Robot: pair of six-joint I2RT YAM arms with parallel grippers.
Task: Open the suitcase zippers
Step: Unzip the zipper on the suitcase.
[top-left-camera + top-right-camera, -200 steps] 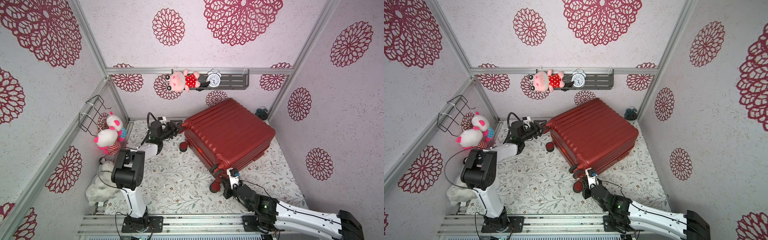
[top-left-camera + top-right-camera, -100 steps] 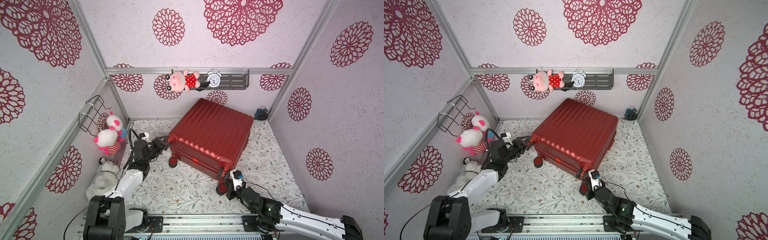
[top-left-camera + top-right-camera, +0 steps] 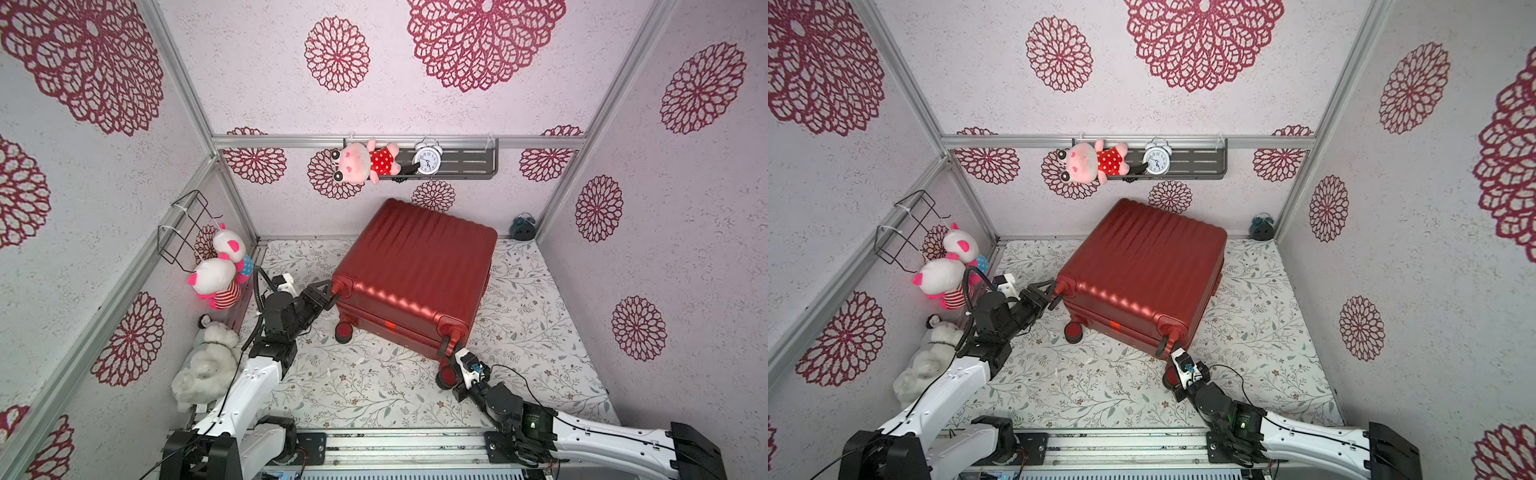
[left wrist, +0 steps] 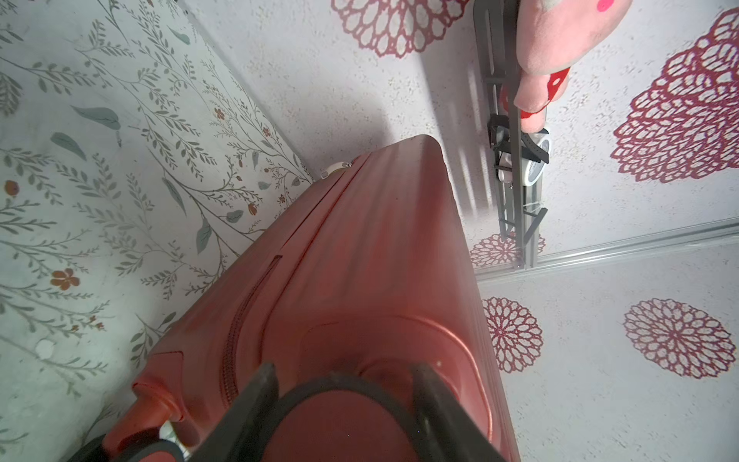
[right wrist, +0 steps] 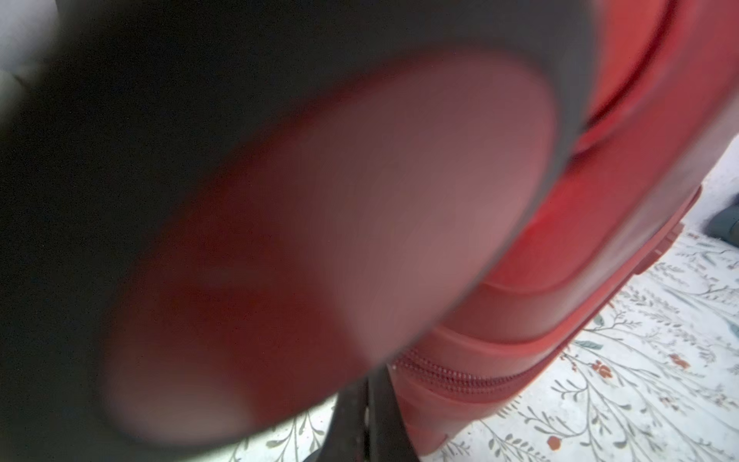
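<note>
Progress: basically zero. The suitcase (image 3: pixel 415 266) lies flat on the floral mat (image 3: pixel 374 399), centre toward the far wall, wheel end facing near. Both shell halves sit together. The zipper track (image 4: pixel 236 344) reads closed along the left side in my left wrist view, and closed again at the near-right corner in my right wrist view. A pale zipper pull (image 4: pixel 335 173) sits at the far left corner, untouched, well apart from both pincers. Left to do: everything. Reach the pull, run it round the seam.

My left gripper (image 3: pixel 327 292) is clamped on the upper near-left wheel (image 4: pixel 340 428), one finger either side of the tyre. My right gripper (image 5: pixel 370 396) is closed, holding nothing, right by the lower near-right wheel (image 3: pixel 444 377). Contact: can't tell, that view is blur.

Counts:
- 1 suitcase, 4 wheels, all on the near end.
- 1 seam track, 1 pull spot (one slider or two, too small to tell).
- 2 grippers.
- 4 plush toys: pink plush (image 3: pixel 361 162) on the far shelf (image 3: pixel 469 162), two plush (image 3: pixel 216 274) at the left wall's wire basket (image 3: pixel 183 224), white plush (image 3: pixel 203 365) at the near left.
- 2 clocks: white clock (image 3: pixel 427 160) on the shelf, dark clock (image 3: pixel 523 226) in the far right corner.
</note>
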